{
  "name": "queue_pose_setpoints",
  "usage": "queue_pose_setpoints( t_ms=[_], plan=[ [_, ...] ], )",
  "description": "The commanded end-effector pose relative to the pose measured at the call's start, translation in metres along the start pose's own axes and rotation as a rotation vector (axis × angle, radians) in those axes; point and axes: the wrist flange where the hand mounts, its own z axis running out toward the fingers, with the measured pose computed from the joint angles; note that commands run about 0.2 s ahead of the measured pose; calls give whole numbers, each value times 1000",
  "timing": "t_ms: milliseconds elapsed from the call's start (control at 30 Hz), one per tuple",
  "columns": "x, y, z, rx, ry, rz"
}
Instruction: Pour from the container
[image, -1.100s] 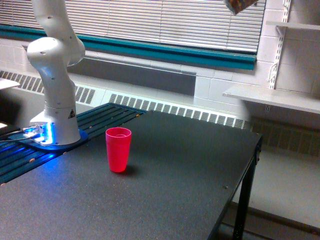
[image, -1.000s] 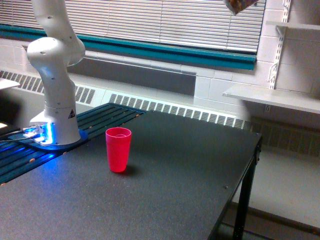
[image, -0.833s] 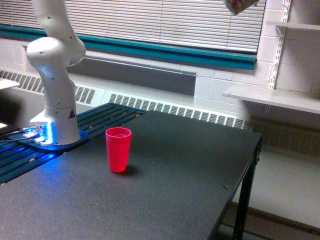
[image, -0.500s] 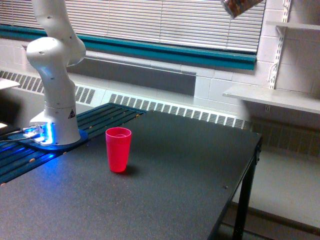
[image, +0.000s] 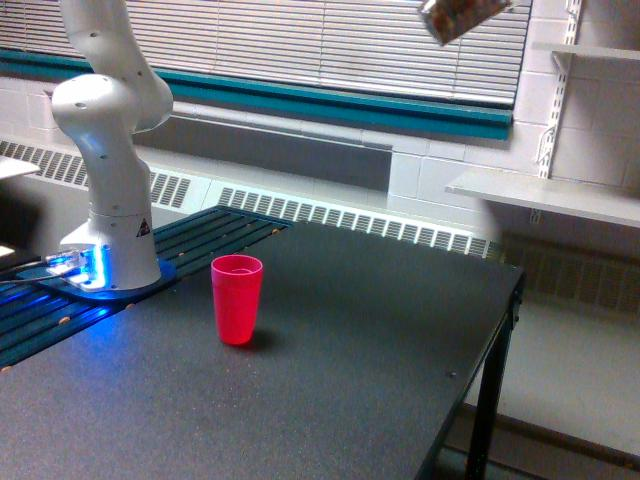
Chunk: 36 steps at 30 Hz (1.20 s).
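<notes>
Against the window blinds, high at the exterior view's upper right, the clear container of brown pieces hangs tilted, well above and right of the red cup on the black table, its holding fingers out of view.

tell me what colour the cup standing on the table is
Red cup, seen in the exterior view.

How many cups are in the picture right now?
2. An opaque red plastic cup stands upright on the black table. A clear plastic cup with brown pieces inside hangs tilted at the top edge, partly cut off.
</notes>
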Motion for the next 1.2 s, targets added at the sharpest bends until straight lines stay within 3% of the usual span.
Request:
queue_pose_setpoints(
  t_ms=[33,667,1200],
  plan=[
    [-2,34,-13,-23,24,-27],
    [-63,122,-30,-120,-10,-58],
    [-114,147,-42,-170,-52,-74]
  ],
)
